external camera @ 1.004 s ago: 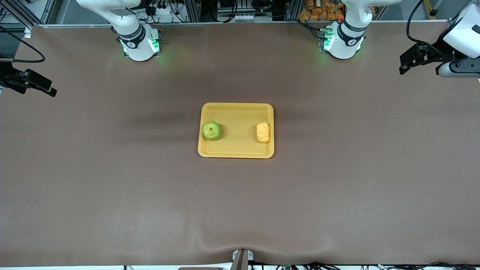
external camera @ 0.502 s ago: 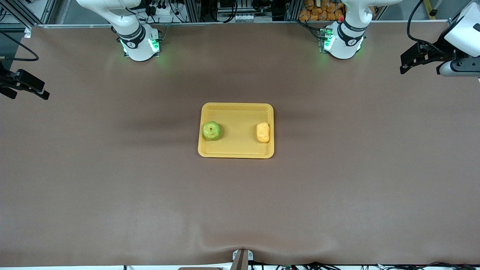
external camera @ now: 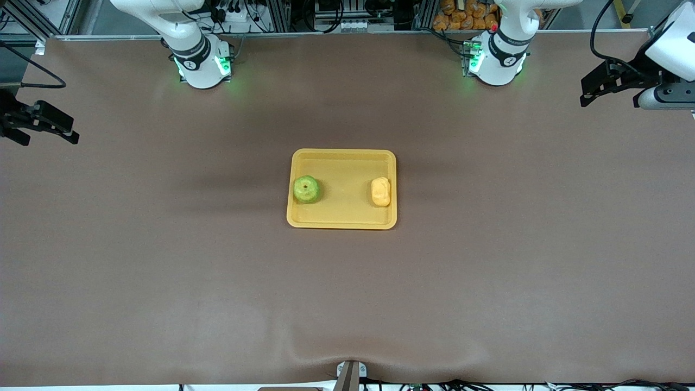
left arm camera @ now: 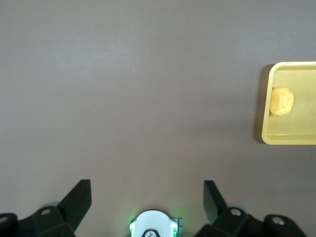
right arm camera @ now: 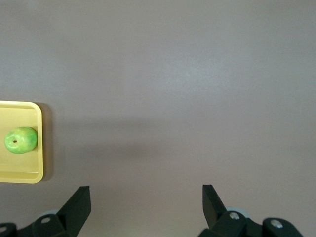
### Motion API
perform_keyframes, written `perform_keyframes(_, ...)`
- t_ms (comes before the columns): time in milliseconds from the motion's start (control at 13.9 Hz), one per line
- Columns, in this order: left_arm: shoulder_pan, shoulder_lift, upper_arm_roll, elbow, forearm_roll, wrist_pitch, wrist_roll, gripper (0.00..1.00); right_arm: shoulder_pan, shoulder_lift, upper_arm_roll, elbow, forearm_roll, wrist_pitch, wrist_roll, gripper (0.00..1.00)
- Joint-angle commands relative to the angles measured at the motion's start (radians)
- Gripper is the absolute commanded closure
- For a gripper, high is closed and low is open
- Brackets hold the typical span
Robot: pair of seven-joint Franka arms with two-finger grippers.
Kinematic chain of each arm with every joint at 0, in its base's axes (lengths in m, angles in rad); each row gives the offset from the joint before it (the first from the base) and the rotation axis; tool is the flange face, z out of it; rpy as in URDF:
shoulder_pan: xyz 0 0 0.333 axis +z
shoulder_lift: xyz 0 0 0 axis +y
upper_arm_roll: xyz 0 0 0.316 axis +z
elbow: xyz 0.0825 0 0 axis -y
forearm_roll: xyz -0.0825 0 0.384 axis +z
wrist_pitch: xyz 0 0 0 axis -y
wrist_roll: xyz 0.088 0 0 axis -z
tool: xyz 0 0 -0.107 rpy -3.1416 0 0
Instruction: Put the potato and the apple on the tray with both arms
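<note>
Task reads as finished: apple [external camera: 306,189] and potato [external camera: 380,191] both rest in tray [external camera: 343,221], apple toward right arm's end, potato toward left arm's end, well apart. Nothing left to load.

Left gripper [external camera: 589,93] up over table margin at left arm's end, fingers spread, empty; tray and potato well clear of it, toward table centre.

Right gripper [external camera: 65,132] over margin at right arm's end, fingers spread, empty; tray and apple well clear, toward centre.

Both arms pulled out wide, apparently parked.
</note>
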Motion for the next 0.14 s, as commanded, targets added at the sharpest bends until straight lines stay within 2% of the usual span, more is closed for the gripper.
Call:
perform_keyframes(0,0.007,-0.013,0.0,0.001,-0.013,-0.009,0.005,0.0,0.002,0.009,0.0,0.025,-0.023,-0.025,-0.017,0.0)
perform_keyframes(72,0.007,-0.013,0.0,0.001,-0.013,-0.007,0.007,0.0,0.002,0.009,-0.002,0.025,-0.023,-0.028,-0.015,0.0)
